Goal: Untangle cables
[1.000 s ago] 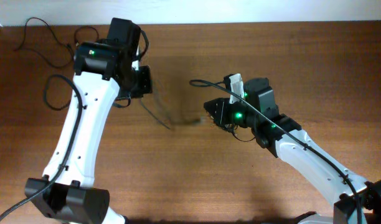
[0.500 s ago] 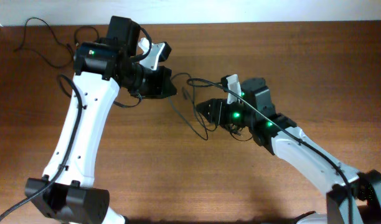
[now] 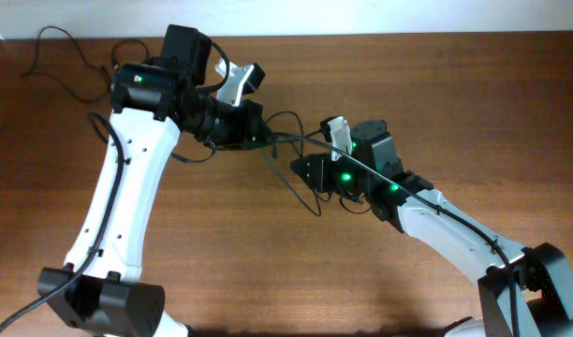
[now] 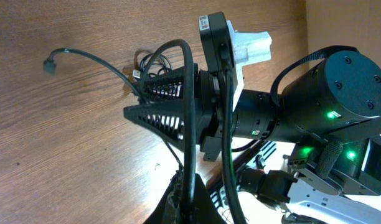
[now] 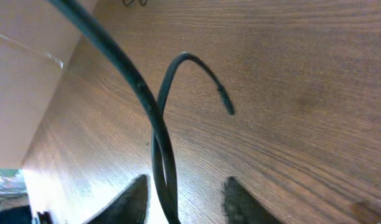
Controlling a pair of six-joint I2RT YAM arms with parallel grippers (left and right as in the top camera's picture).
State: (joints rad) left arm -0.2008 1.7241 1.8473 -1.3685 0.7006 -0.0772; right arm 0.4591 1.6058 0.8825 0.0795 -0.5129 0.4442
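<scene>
Thin black cables (image 3: 279, 139) stretch between my two grippers above the wooden table (image 3: 436, 103). My left gripper (image 3: 253, 124) is shut on one cable; in the left wrist view that cable (image 4: 189, 112) runs up from my fingertips (image 4: 192, 208). A second strand ends in a small plug (image 4: 50, 63). A small knot of cords (image 4: 150, 62) lies behind the right gripper's black fingers (image 4: 154, 107). My right gripper (image 3: 303, 169) is open. In the right wrist view a cable (image 5: 158, 140) passes between its fingers (image 5: 187, 199), close to the left one, and curls to a free end (image 5: 226, 106).
A thin black cord (image 3: 54, 51) lies at the back left corner of the table. The left arm's white links (image 3: 118, 206) stand over the left side. The right arm (image 3: 455, 234) reaches in from the lower right.
My left gripper has swung right toward the right gripper, carrying the cable. My right gripper has barely moved, and the cable loop has drawn in between them.
</scene>
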